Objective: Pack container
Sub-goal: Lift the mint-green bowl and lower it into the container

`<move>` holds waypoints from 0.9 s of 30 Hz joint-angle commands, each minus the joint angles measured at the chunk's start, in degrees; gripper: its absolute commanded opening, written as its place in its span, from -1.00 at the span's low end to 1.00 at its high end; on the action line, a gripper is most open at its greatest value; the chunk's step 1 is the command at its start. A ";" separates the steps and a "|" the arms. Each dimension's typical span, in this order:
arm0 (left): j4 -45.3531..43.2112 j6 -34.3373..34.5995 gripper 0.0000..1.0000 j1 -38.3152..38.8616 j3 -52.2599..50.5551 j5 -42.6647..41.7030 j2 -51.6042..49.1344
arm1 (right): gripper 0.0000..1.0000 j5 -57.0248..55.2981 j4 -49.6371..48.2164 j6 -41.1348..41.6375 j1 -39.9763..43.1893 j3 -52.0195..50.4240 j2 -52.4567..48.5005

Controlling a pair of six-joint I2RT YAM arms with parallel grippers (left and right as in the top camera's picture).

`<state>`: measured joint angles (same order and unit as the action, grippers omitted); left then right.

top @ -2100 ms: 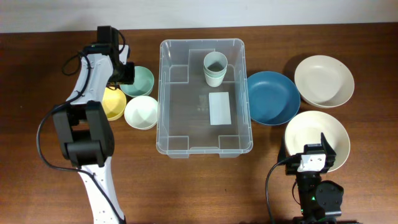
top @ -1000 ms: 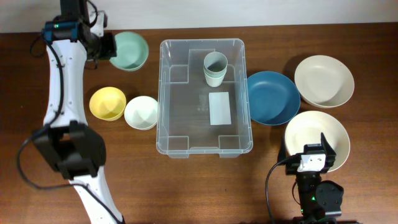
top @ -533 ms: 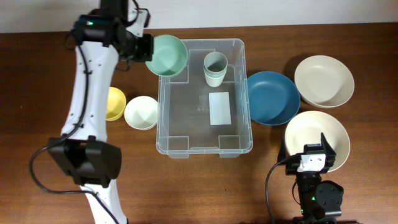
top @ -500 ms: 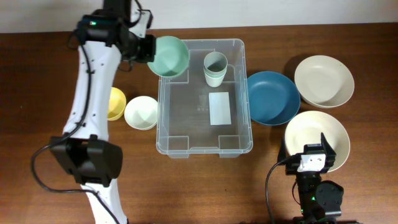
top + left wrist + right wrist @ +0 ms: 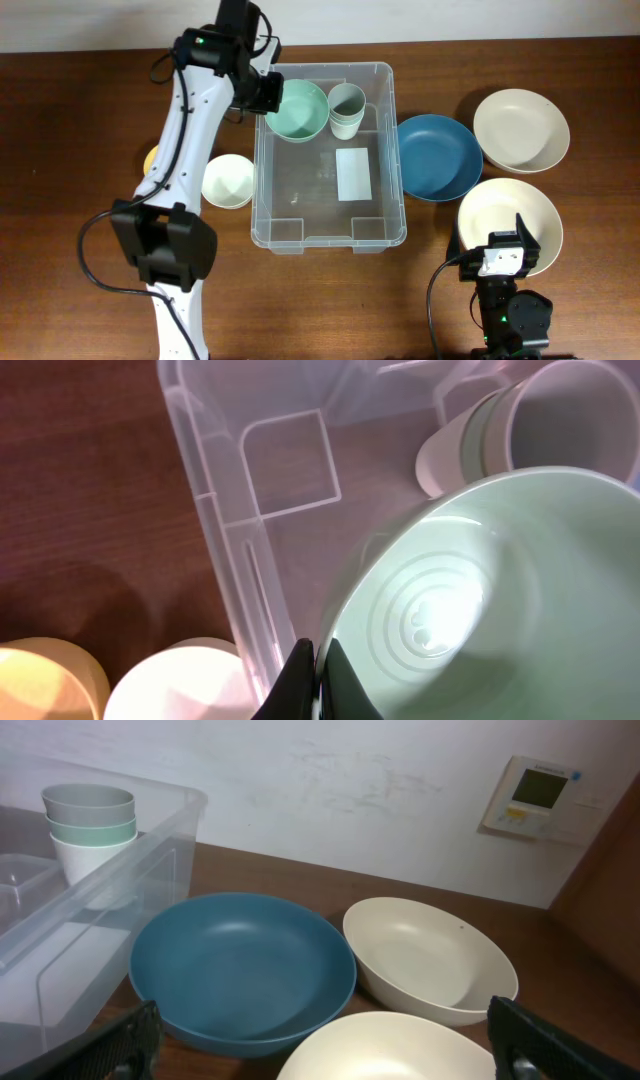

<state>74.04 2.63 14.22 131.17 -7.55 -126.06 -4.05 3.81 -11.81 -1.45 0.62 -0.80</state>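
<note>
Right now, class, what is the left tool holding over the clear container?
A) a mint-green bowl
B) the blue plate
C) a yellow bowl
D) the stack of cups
A: the left tool is pinched on the rim of the mint-green bowl, which is over the container beside the stacked cups.

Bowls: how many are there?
6: mint bowl held over the container, yellow bowl half-hidden behind the left arm, white bowl beside it, blue bowl, far cream bowl, near cream bowl at right.
</note>
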 commanded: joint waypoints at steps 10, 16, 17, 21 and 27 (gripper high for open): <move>-0.70 3.87 -0.99 2.14 -0.48 5.66 -5.42 | 0.98 -0.92 0.31 0.22 0.39 -0.31 0.33; -0.94 4.26 -0.99 2.14 -0.52 6.49 -7.67 | 0.98 -0.94 0.31 0.22 0.39 -0.31 0.33; -0.94 4.24 -0.99 2.14 -0.52 6.64 -7.76 | 0.98 -0.92 0.31 0.22 0.39 -0.31 0.33; -1.38 4.24 -0.99 2.14 -0.55 7.43 -8.09 | 0.98 -0.92 0.31 0.22 0.39 -0.31 0.33; -3.32 4.22 -0.69 2.29 -0.55 7.63 -8.09 | 0.98 -0.92 0.31 0.22 0.39 -0.31 0.33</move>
<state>71.11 6.09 16.45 130.91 -0.89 -133.88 -4.08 3.81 -11.81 -1.45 0.62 -0.80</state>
